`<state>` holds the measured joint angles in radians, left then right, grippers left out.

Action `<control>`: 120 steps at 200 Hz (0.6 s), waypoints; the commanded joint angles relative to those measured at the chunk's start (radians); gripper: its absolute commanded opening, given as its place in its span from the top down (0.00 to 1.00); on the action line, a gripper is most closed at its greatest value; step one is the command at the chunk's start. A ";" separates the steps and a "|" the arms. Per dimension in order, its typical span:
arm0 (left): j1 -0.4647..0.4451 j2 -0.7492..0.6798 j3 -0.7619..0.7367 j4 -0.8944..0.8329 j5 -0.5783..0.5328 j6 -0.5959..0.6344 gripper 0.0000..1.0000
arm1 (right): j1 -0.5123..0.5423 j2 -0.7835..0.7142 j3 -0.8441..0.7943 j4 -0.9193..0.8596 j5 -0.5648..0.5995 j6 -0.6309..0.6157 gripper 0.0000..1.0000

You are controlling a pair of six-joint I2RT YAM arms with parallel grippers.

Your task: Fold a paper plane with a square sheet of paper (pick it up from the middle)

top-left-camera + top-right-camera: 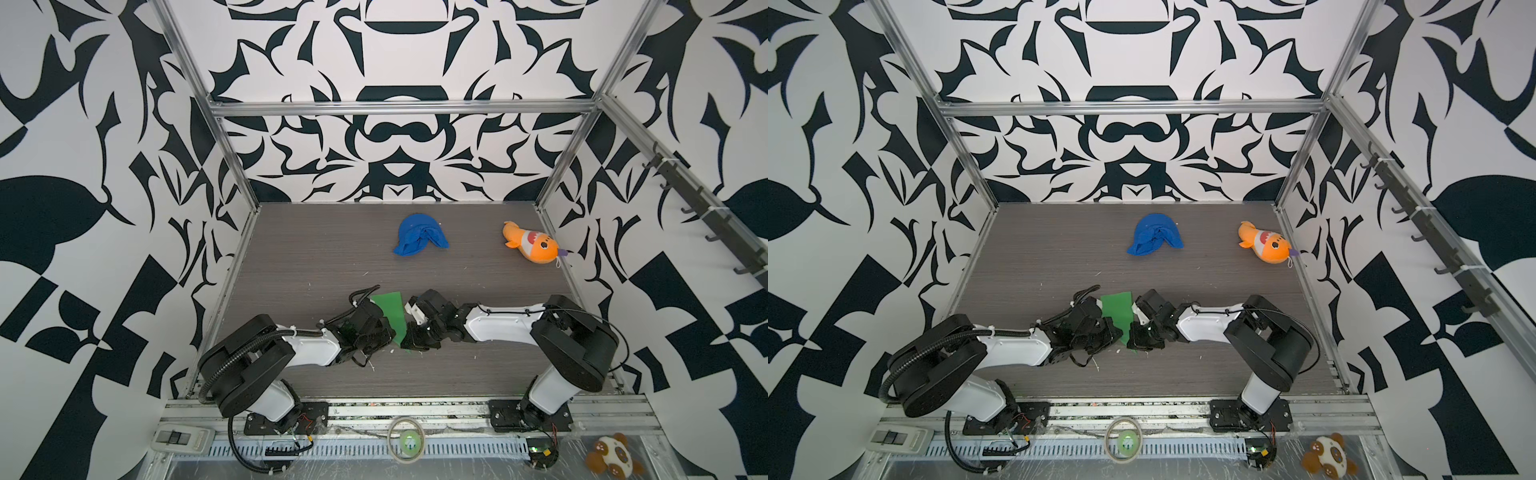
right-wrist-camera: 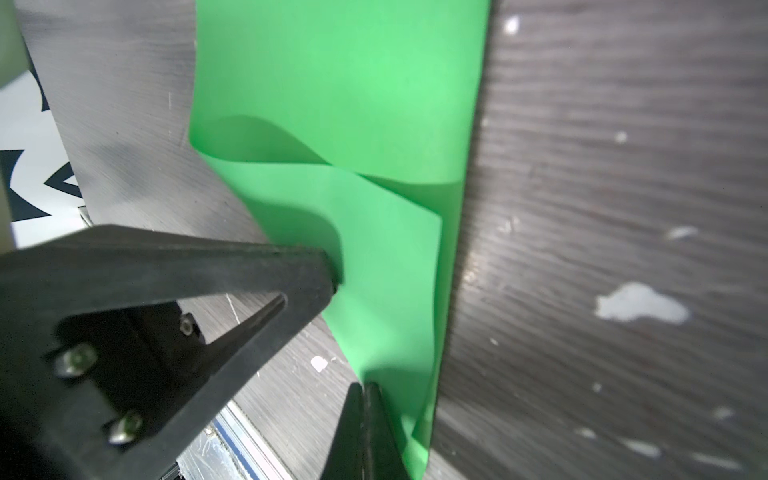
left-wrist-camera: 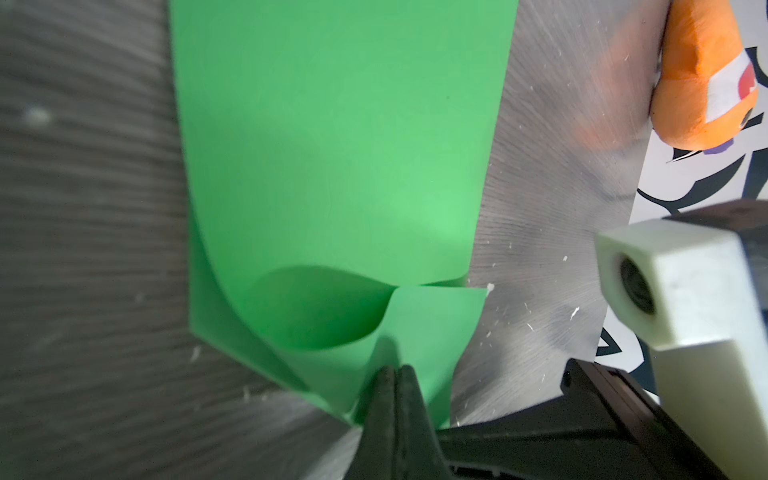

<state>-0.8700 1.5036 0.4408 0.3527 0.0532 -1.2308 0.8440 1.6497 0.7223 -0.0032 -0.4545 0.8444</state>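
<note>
**Both pincers clamp the near end of the green sheet [image 1: 390, 309]**

Your left pincer [image 3: 395, 374] is pressed together on a curled flap at the sheet's near end. Your right pincer [image 2: 365, 390] pinches the edge just beside it from the right. The sheet sits near the middle of the surface [image 1: 311, 257], between the two arms. It is half-folded into a band whose long axis runs near to far, so its free length stretches away from both pincers. Neither arm is nearer, so the next fold likely works along that axis.
</note>
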 commanded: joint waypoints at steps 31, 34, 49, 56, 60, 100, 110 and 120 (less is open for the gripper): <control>0.000 0.023 -0.016 -0.156 -0.055 -0.002 1.00 | 0.002 -0.070 -0.048 -0.061 -0.013 0.006 0.95; 0.000 0.023 -0.016 -0.158 -0.055 -0.002 1.00 | 0.001 -0.074 -0.050 -0.065 -0.011 0.006 0.95; 0.000 0.023 -0.014 -0.164 -0.057 -0.002 1.00 | -0.001 -0.093 -0.062 -0.084 -0.003 0.002 0.95; 0.000 0.024 -0.013 -0.167 -0.057 -0.002 1.00 | -0.002 -0.102 -0.068 -0.094 0.000 0.000 0.95; 0.000 0.024 -0.011 -0.168 -0.057 -0.002 1.00 | -0.002 -0.107 -0.069 -0.101 0.002 -0.003 0.95; 0.000 0.026 -0.006 -0.172 -0.056 0.001 1.00 | 0.006 -0.158 -0.035 -0.129 0.006 -0.045 0.95; 0.000 0.028 -0.001 -0.176 -0.055 0.003 1.00 | 0.015 -0.182 -0.013 -0.120 0.006 -0.068 0.94; 0.000 0.029 0.002 -0.178 -0.055 0.005 1.00 | 0.015 -0.181 0.011 -0.123 0.007 -0.082 0.94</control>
<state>-0.8711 1.5028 0.4534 0.3267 0.0498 -1.2308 0.8478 1.5173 0.6601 -0.1169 -0.4576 0.8196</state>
